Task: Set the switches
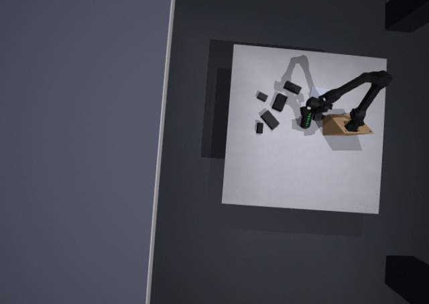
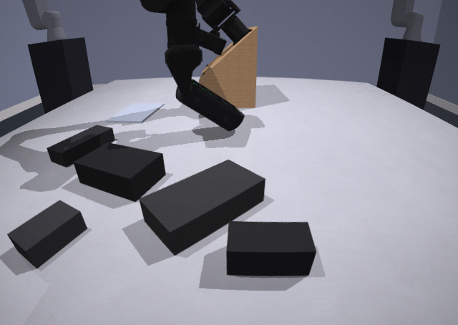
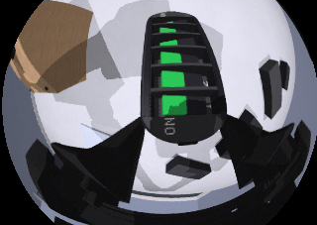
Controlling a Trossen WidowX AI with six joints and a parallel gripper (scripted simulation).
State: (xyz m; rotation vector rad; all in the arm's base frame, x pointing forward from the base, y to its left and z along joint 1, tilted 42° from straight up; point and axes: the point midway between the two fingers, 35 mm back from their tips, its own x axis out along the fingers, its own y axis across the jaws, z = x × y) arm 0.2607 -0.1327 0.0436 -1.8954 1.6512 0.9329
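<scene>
A black WidowX arm is reaching out from its sloped wooden mount, its gripper holding the dark grey controller unit above the white bench. The fingers are standing well apart, most of the way open, and are pressing on either side of the unit's near end. Leaning steeply, the unit is pointing its far end down toward the bench, just in front of the mount. Green rocker faces are showing in a row along its top, and "ON" is appearing at the gripped end. Five dark rectangular blocks are lying apart from the unit, while a pale blue panel is resting flat near the arm. The label is facing out of sight.
</scene>
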